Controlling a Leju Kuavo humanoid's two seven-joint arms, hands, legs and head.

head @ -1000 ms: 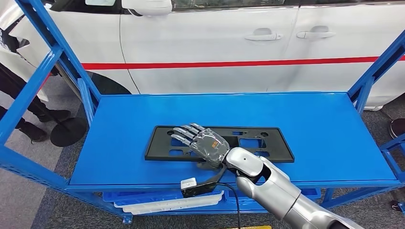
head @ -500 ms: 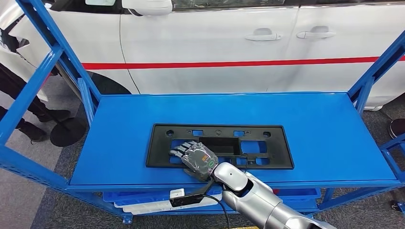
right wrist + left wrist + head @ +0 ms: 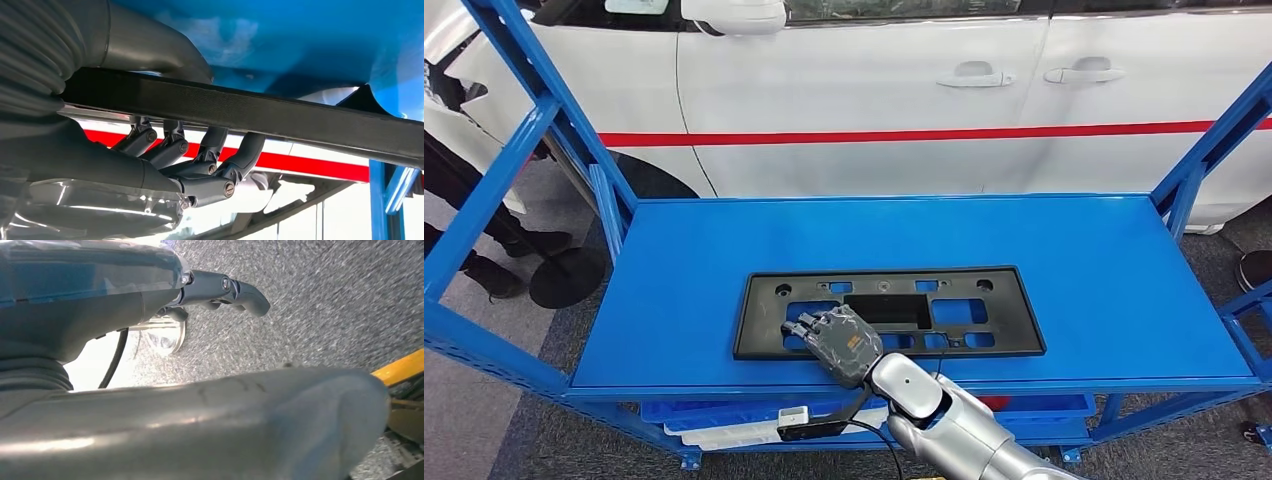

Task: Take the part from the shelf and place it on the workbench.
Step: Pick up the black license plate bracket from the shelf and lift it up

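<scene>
The part is a flat black plastic frame with several cut-outs (image 3: 984, 320), lying on the blue shelf deck (image 3: 1074, 250) near its front edge. My right hand (image 3: 839, 345) grips the frame's near long edge, left of its middle. In the right wrist view the black edge (image 3: 280, 117) runs between the thick thumb (image 3: 150, 45) on one face and the dark fingers (image 3: 200, 150) curled over the other. My left hand (image 3: 100, 305) hangs over grey carpet, its fingers (image 3: 235, 290) apart from the thumb and holding nothing.
Blue uprights and slanted braces (image 3: 534, 120) flank the shelf on both sides. A white car with a red stripe (image 3: 874, 90) stands close behind it. White trays (image 3: 724, 432) lie on the lower level. A person's dark legs (image 3: 464, 190) stand at the far left.
My right hand has drawn back from lying flat over the frame to its near edge, and its fingers have curled around that edge. The frame has shifted slightly right.
</scene>
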